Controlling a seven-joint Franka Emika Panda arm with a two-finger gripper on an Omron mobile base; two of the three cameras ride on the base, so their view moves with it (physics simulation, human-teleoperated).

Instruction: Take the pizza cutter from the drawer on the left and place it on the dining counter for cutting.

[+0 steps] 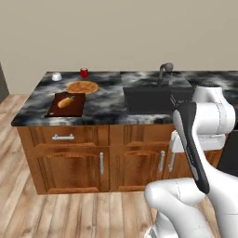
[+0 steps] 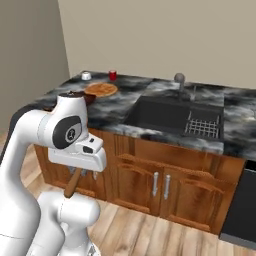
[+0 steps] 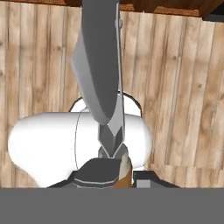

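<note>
Fingers [image 3: 101, 168] clamped on the pizza cutter [image 3: 99, 65], its brown handle between them, grey wheel outward.

In the right base view the robot's hand hides most of the pizza cutter [image 2: 73, 186], so only the lower end of its brown handle shows below it. In the hand view the grey wheel [image 3: 101, 65] runs off the top edge, and the handle is mostly hidden behind the dark fingertips [image 3: 97, 171]. On the far left of the dining counter [image 1: 107, 104], the small white thing [image 1: 56, 76] and the orange item [image 1: 66, 102] on the dark board [image 1: 65, 104] are too small to identify, and the counter is cut off at the right edge.
</note>
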